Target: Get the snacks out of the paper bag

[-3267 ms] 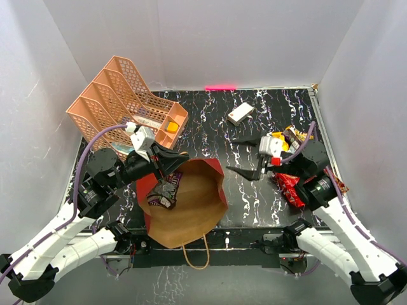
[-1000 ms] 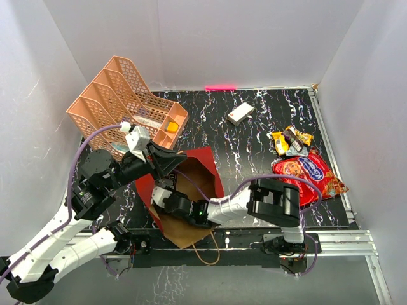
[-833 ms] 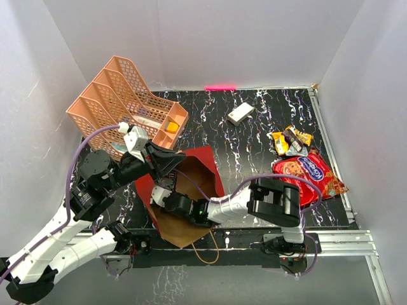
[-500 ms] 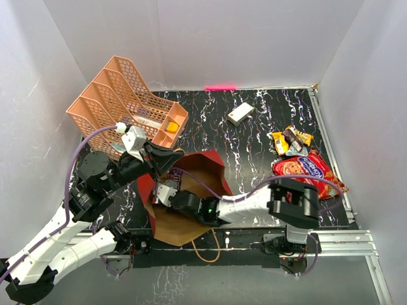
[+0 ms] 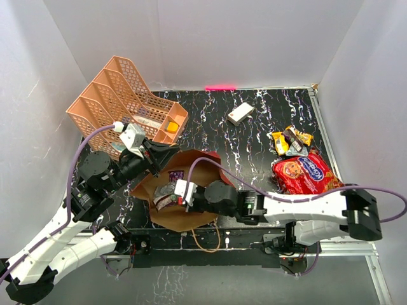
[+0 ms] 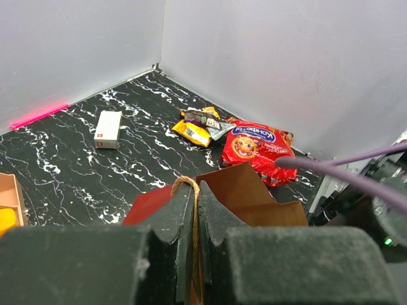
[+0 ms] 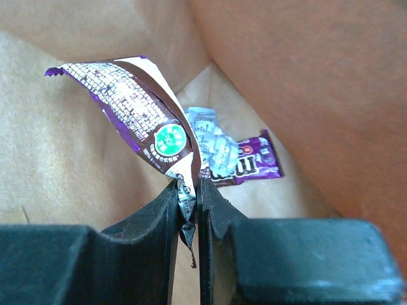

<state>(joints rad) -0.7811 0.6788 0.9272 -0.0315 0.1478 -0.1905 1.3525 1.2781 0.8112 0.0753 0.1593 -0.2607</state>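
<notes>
Inside the paper bag (image 7: 286,70), the right gripper (image 7: 188,192) has fingers nipped tight on a dark brown wrapper (image 7: 137,105) with a green round sticker (image 7: 170,136). Behind it lies a purple m&m's pack (image 7: 245,166). Meanwhile the left gripper (image 6: 194,196) fingers clamp the bag's handle.

Both arms are wearing the same livery: glossy white shells over the long links, with matte black housings bulging at every joint. A purple cable (image 5: 74,162) is curving off the left arm (image 5: 76,249) to a white block behind the left pincer (image 6: 196,190) — a matching purple cable (image 6: 331,163) is trailing along the right arm (image 5: 305,206). The right pincer (image 7: 189,190) is showing black, wedge-shaped fingers with a grainy moulded surface. A small green light is glowing on a black housing at the edge of the left wrist view. Black bases (image 5: 283,244) are anchoring both arms.
</notes>
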